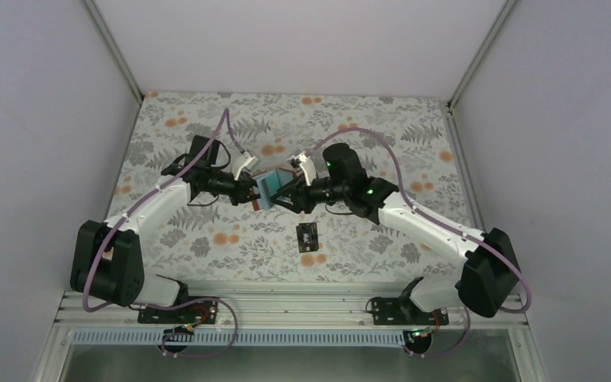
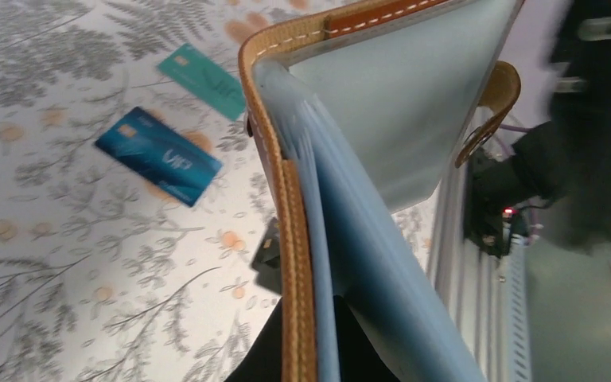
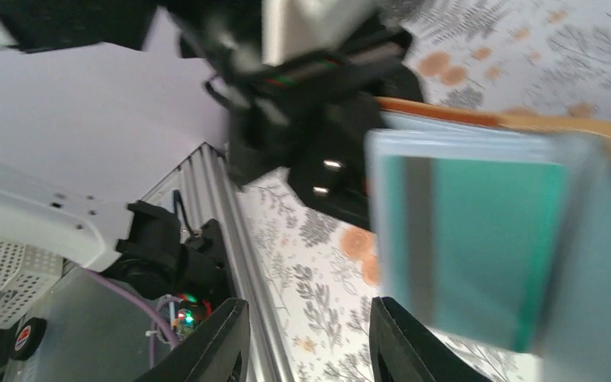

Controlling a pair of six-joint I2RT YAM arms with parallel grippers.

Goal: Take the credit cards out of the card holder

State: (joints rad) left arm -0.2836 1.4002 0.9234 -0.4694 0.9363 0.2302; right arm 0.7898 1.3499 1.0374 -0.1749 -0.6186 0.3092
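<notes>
My left gripper (image 2: pixel 312 354) is shut on the card holder (image 2: pixel 382 103), a brown leather wallet with pale blue-grey pockets, and holds it open above the table. In the top view the holder (image 1: pixel 268 189) hangs between both grippers. A teal-green card with a grey stripe (image 3: pixel 477 247) sits in its pocket. My right gripper (image 3: pixel 309 312) is open just in front of that card's edge, with only the table showing between its fingers. A blue card (image 2: pixel 159 155) and a teal card (image 2: pixel 204 80) lie on the table. A black card (image 1: pixel 308 236) lies nearer the arm bases.
The floral tablecloth (image 1: pixel 207 239) covers the table, with white walls on three sides. A ridged metal rail (image 1: pixel 286 306) runs along the near edge by the arm bases. Purple cables (image 1: pixel 223 135) loop over both arms.
</notes>
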